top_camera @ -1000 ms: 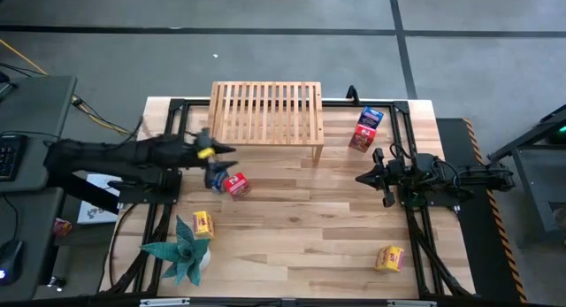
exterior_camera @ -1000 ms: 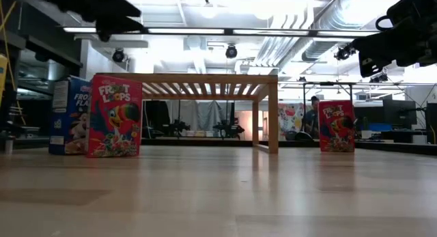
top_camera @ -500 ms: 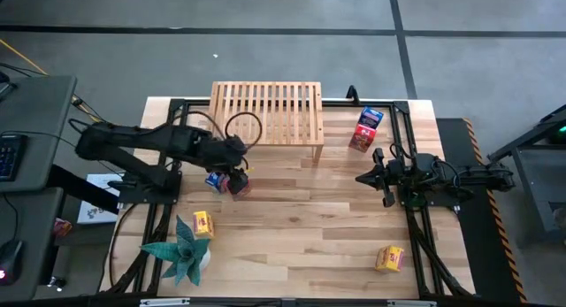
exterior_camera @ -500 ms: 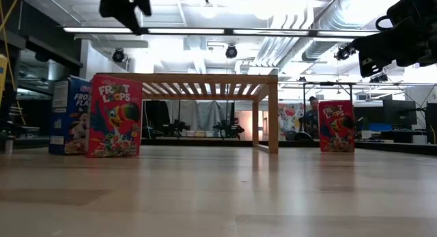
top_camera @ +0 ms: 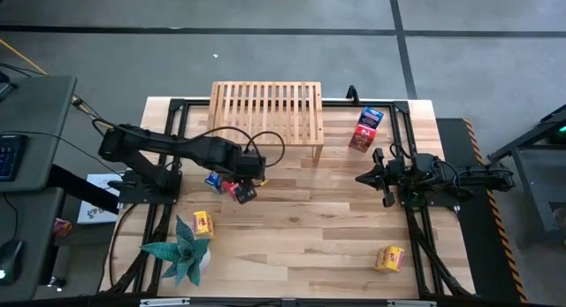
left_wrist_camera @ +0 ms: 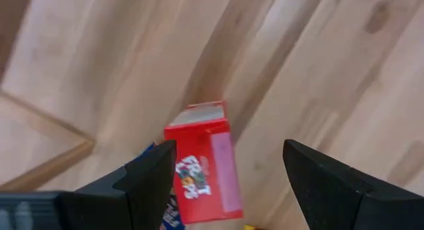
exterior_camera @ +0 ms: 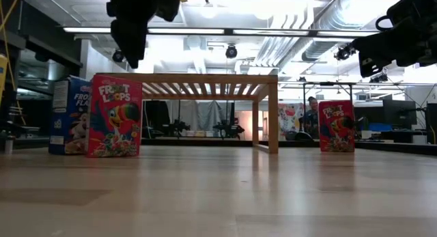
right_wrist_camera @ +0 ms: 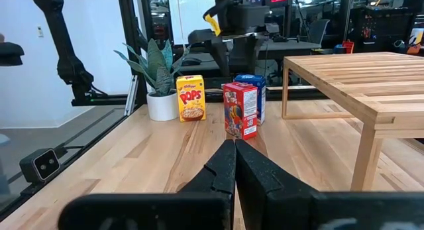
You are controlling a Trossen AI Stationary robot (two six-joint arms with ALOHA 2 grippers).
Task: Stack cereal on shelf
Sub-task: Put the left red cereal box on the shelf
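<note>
The plank tabletop (top_camera: 301, 227) carries everything, and the shelf (top_camera: 266, 112) stands at its far edge, left of centre, its slatted top bare. The two arms come next in size. The left arm reaches from the left side across to the middle, and the left end effector (top_camera: 250, 170) hovers above a red cereal box (top_camera: 237, 190), its fingers spread wide and gripping nothing; in the left wrist view the red box (left_wrist_camera: 202, 165) shows between the two dark fingers, standing on the wood below them. The right arm waits over the right side of the tabletop, and the right end effector (top_camera: 363, 177) has its fingers pressed together and empty.

A teal spiky plant (top_camera: 181, 249) stands in a white pot at the near left corner.

The cereal boxes are smallest. A blue box (top_camera: 214, 179) stands touching or just beside the red one, on its left. A yellow box (top_camera: 203, 223) stands near the plant. A second red box (top_camera: 360, 139) and a second blue box (top_camera: 370, 118) sit together just right of the shelf. Another yellow box (top_camera: 389, 257) lies near the right front corner, well apart from the rest.
</note>
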